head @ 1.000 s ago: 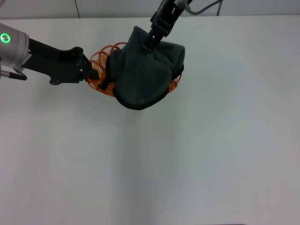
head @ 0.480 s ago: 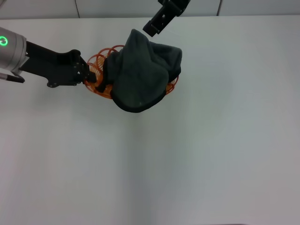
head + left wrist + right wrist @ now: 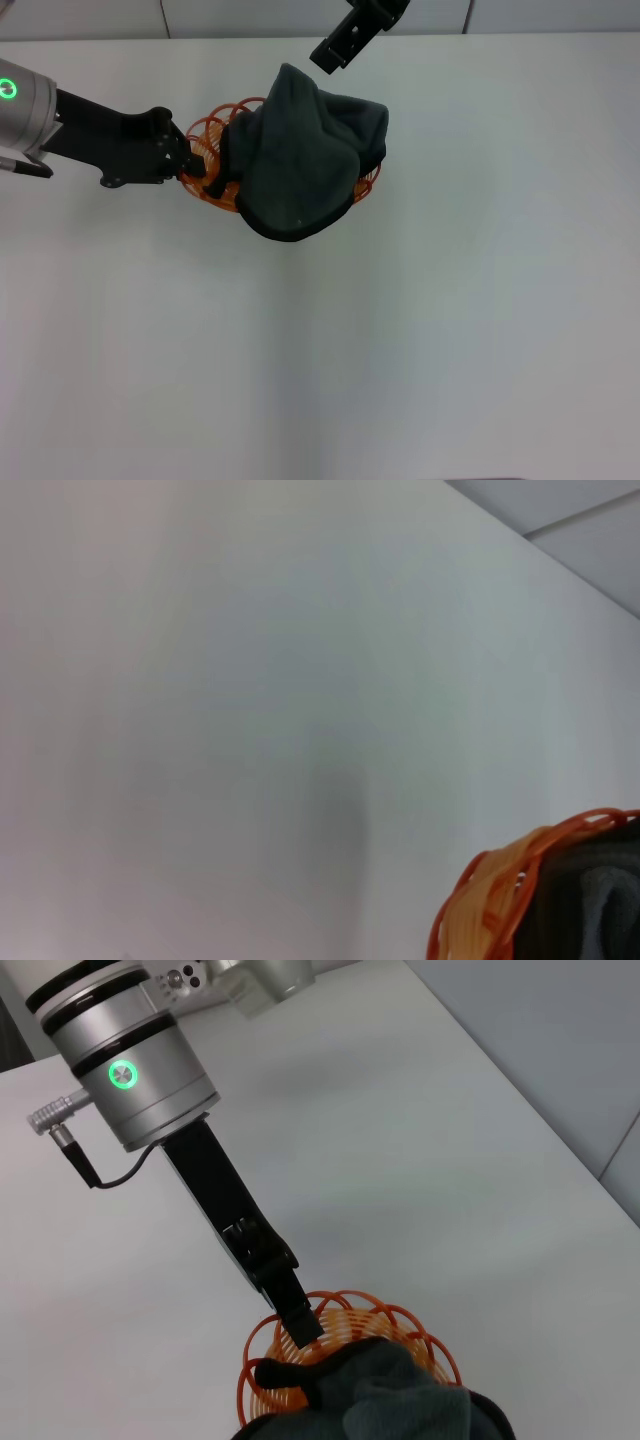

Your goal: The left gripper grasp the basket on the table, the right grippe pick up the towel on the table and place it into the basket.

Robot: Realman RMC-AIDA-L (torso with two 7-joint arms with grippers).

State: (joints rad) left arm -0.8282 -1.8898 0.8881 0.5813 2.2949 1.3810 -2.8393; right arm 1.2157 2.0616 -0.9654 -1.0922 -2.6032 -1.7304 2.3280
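The towel (image 3: 305, 160) lies heaped over the basket (image 3: 215, 160) toward the surface's (image 3: 450, 320) far edge, spilling past its near rim. Left tool (image 3: 200, 165) is clamped on the basket's rim. Beyond, right tool (image 3: 335, 52) hangs empty, jaws apart.

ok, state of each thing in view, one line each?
Dark charcoal-grey soft towel: released, heaped on the basket, spilling over its near rim.
Orange wire basket: upright above the white table, held.
Left gripper: shut on the basket rim.
Right gripper: above the towel, empty, open.
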